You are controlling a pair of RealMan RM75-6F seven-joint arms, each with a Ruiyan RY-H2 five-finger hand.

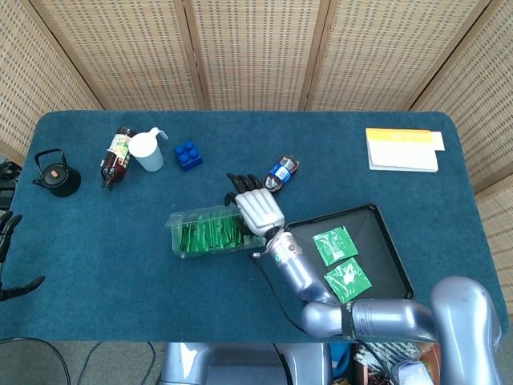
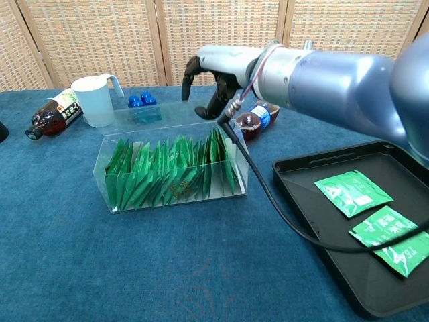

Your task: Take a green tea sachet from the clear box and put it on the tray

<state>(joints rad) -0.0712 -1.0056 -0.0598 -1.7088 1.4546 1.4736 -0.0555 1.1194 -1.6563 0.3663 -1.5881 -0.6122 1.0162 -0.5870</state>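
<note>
The nearer green sachet (image 2: 395,239) on the black tray (image 2: 315,201) reads "TEA" in white. Labels on the two bottles are too small to read.

The head camera looks almost straight down from high up, taking in the whole blue surface (image 1: 96,241) with the wicker screens along the far edge. The chest camera sits low at the near edge, close in, facing across toward those screens. Both share the middle stretch: the clear box (image 1: 210,233) (image 2: 173,176), the black tray (image 1: 394,257) (image 2: 315,231), and the white jug (image 1: 147,149) (image 2: 94,100).
</note>
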